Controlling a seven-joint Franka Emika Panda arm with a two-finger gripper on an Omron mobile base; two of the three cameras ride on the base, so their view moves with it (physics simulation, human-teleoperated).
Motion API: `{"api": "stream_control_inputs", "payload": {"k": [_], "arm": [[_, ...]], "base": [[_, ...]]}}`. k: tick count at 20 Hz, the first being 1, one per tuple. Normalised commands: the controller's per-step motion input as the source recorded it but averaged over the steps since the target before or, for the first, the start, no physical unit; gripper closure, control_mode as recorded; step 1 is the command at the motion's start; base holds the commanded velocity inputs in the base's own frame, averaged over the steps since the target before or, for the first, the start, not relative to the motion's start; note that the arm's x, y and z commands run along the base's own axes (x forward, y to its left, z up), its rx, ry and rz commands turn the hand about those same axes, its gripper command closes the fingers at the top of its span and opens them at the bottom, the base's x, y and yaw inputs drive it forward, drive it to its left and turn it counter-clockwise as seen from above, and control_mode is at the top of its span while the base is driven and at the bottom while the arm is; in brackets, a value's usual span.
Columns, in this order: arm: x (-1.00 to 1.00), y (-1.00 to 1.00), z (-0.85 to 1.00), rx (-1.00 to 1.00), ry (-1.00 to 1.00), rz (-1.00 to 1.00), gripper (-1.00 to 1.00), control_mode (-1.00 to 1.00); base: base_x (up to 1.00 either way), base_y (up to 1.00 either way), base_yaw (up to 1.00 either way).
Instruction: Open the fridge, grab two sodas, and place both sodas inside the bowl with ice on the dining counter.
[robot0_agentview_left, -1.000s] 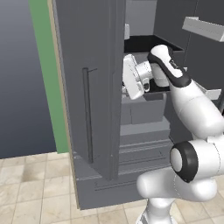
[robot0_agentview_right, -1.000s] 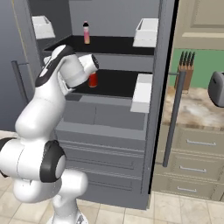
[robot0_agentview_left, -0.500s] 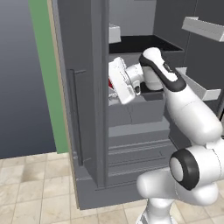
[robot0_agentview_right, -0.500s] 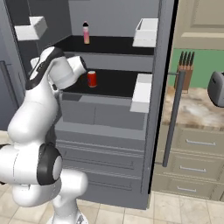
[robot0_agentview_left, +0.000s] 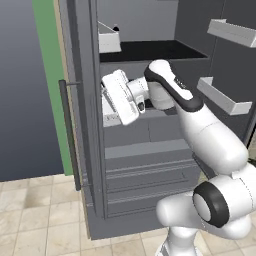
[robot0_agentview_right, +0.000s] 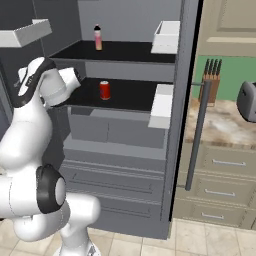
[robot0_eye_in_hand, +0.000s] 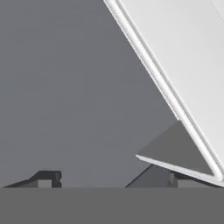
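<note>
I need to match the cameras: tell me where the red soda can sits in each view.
Left base view: I cannot make it out; the hand is in front of that shelf.
Right base view: red soda can upright on the lower black shelf.
Hand view: no can, just grey fridge wall.
Shared landmark: white door bin.

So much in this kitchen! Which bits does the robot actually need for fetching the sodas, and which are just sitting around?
Needed for the job:
- fridge, doors open
- red can, middle shelf
- pink bottle, top shelf
- fingers, spread apart near a white door bin

Just sitting around:
- knife block
- toaster
- cabinet drawers
</note>
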Motion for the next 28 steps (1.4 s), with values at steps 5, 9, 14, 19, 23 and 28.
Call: {"api": "stream_control_inputs", "payload": {"k": [5, 9, 14, 19, 23, 28], "arm": [[0.0, 0.75, 0.0, 0.0, 0.1, 0.02, -1.0, -1.0], [0.0, 0.61, 0.0, -0.02, 0.11, 0.0, -1.0, -1.0], [0.0, 0.09, 0.0, -0.1, 0.01, 0.0, -1.0, -1.0], [-0.16, -0.49, 0.0, -0.16, -0.21, 0.0, -1.0, -1.0], [-0.32, -0.75, 0.0, -0.22, -0.26, 0.0, -1.0, -1.0], [-0.37, -0.71, 0.05, -0.27, -0.31, 0.0, -1.0, -1.0]], "base": [[0.0, 0.0, 0.0], [0.0, 0.0, 0.0], [0.0, 0.0, 0.0], [0.0, 0.0, 0.0], [0.0, 0.0, 0.0], [0.0, 0.0, 0.0]]}}
